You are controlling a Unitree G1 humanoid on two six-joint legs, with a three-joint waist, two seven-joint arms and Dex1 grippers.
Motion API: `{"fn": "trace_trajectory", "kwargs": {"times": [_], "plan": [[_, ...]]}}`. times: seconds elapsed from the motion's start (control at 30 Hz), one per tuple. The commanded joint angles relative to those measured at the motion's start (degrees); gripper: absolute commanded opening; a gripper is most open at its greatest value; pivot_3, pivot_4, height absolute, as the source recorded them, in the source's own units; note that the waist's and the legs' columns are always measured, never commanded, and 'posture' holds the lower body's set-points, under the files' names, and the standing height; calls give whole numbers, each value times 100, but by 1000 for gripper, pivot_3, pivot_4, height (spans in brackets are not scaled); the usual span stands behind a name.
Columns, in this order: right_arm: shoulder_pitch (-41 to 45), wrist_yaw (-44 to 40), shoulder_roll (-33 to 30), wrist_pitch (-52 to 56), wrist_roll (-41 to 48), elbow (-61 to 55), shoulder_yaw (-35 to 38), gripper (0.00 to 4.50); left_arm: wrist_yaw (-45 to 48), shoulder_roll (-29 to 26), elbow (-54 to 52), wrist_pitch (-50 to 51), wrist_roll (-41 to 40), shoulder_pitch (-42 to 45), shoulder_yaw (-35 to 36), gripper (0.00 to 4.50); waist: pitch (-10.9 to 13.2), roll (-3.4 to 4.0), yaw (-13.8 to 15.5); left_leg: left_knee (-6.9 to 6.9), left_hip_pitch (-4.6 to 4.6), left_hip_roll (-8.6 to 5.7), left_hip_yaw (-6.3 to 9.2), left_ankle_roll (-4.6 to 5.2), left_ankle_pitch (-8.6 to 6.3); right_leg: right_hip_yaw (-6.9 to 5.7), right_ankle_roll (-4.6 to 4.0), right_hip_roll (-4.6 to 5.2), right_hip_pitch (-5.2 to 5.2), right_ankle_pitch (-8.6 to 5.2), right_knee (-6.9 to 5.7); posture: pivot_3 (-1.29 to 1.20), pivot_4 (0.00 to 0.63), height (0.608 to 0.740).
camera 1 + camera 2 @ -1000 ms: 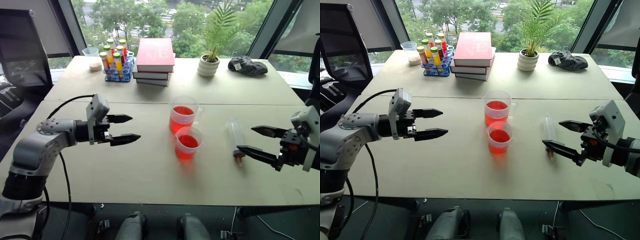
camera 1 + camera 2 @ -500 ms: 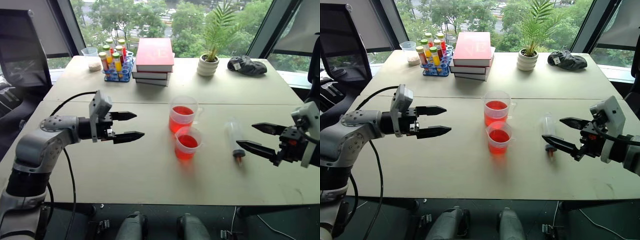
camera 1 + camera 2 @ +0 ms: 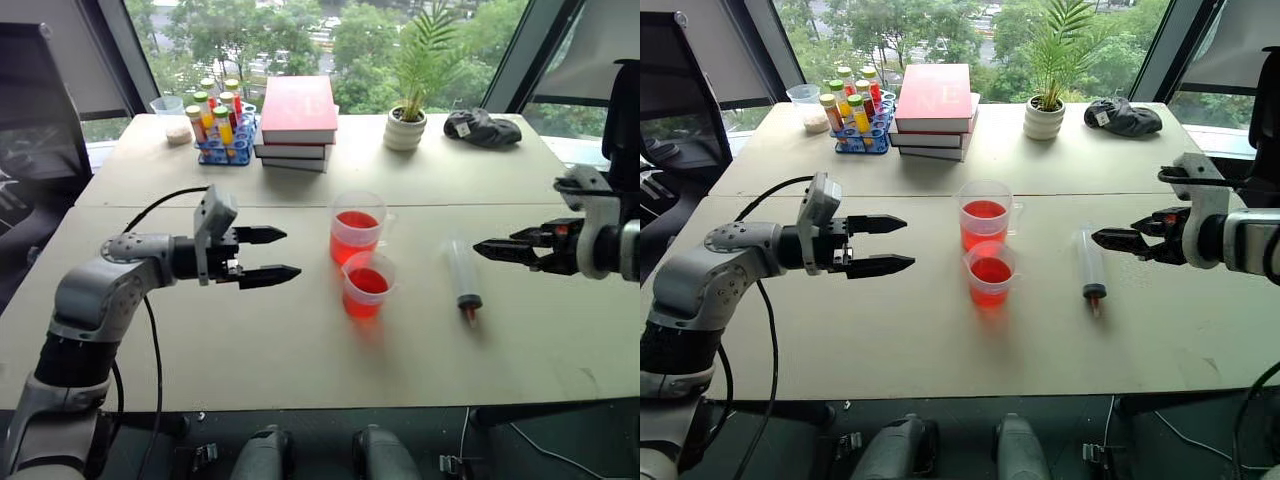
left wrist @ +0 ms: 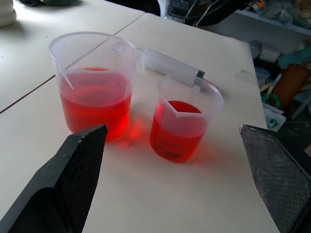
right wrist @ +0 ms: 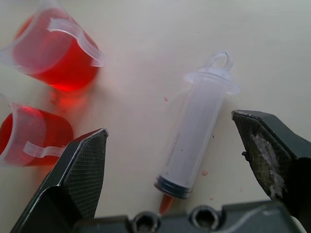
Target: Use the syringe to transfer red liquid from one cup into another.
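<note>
Right gripper (image 3: 1102, 238) hangs well above the counter (image 3: 890, 330), fingers spread wide and holding nothing, tips aimed at the syringe (image 3: 1089, 266) from its outer side. Left gripper (image 3: 890, 245) is also wide apart and empty, level, pointing at the cups from the other side, well clear of them.

Syringe lies flat on the counter to the right of both cups, near but not touching. Long axis runs roughly front-to-back — orange-brown tip toward the robot, plunger ring toward the window. Barrel looks empty.

Step in hand, as I read it: pick up the syringe. The right wrist view has the barrel sitting between the fingers, slightly skewed. Advice:
- square the fingers across the barrel, not along it
- grab mid-barrel, clear of the plunger flange and the tip
- round, smooth plastic, likely to roll — close slowly and centred

The larger cup (image 3: 984, 222) is behind, the smaller cup (image 3: 990, 276) is just in front of it, and both hold red liquid (image 4: 95, 99). Keep the lift away from them.
</note>
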State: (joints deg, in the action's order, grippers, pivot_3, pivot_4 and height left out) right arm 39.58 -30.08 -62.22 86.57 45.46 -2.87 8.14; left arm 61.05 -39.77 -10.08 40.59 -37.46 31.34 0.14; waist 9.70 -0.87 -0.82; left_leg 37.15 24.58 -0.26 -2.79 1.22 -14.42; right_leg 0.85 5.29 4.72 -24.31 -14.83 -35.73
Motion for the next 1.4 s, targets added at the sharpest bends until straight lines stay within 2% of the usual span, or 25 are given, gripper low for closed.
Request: {"fn": "trace_trajectory", "kwargs": {"times": [0.03,0.27,0.5,0.6,0.73,0.77,0.87,1.0,1.1,1.2,1.33,1.4], "plan": [[704,-4,231,169,-549,684,-967,4476,-30,35,-78,-161,55,23,58,4500,0,0,2,1,6,-1,-6,-1,0,1,9,0,-12,5,-11,0,150,740],[1691,-568,869,-764,-1683,2655,-2302,4476,-221,112,-247,-170,38,-120,170,4500,0,1,10,27,43,-5,-17,3,2,0,25,-3,-44,14,-34,0,150,740],[2278,-1142,1568,-1581,-2677,4024,-2943,4476,-418,148,-464,-137,9,-286,226,4500,1,2,0,72,43,-2,-16,6,1,-2,45,-18,-33,25,-54,0,150,740],[2370,-1377,1719,-1778,-3013,4230,-3133,3744,-464,135,-503,-147,16,-323,232,4500,1,2,4,83,43,-3,-15,8,0,-9,54,-20,-26,30,-55,0,150,740],[2379,-1655,1789,-1821,-3267,4178,-3218,1784,-503,111,-537,-137,-11,-349,279,4500,1,1,6,86,43,-3,-14,9,-1,-10,57,-20,-25,32,-57,0,150,740],[2379,-1704,1799,-1798,-3310,4148,-3208,1530,-503,101,-531,-139,-12,-347,285,4500,1,1,6,86,43,-3,-13,9,-1,-10,58,-20,-25,32,-57,0,150,740],[2361,-1804,1774,-1726,-3397,3952,-3131,1452,-480,73,-479,-149,-12,-311,307,4500,1,2,5,86,43,-3,-12,9,-1,-11,58,-21,-25,32,-58,0,150,740],[2306,-1639,1588,-1794,-3411,3286,-2669,1452,-429,19,-345,-154,-31,-181,375,4500,2,3,8,86,43,-3,-11,9,-1,-12,58,-21,-26,32,-60,0,150,740],[2269,-1472,1525,-1694,-3158,2418,-1896,1452,-376,-25,-184,-132,-64,-27,428,4500,4,7,16,85,43,-3,-11,9,-1,-12,58,-20,-28,32,-60,0,150,740],[2152,-988,2013,-2405,-2690,1632,-471,1452,-309,-48,-48,-107,-69,125,446,4500,4,6,13,85,43,-2,-10,9,-1,-13,59,-21,-27,33,-61,0,150,740],[2022,-478,2844,-3433,-2248,901,581,1452,-188,-72,146,-101,-46,350,412,4500,4,6,4,85,42,1,-8,8,-1,-14,64,-28,-25,36,-64,0,150,740],[1952,-347,3132,-3813,-2151,717,759,1452,-127,-84,222,-100,-35,430,397,4500,3,5,5,86,42,1,-6,8,0,-16,65,-31,-25,36,-69,0,150,740]]}}
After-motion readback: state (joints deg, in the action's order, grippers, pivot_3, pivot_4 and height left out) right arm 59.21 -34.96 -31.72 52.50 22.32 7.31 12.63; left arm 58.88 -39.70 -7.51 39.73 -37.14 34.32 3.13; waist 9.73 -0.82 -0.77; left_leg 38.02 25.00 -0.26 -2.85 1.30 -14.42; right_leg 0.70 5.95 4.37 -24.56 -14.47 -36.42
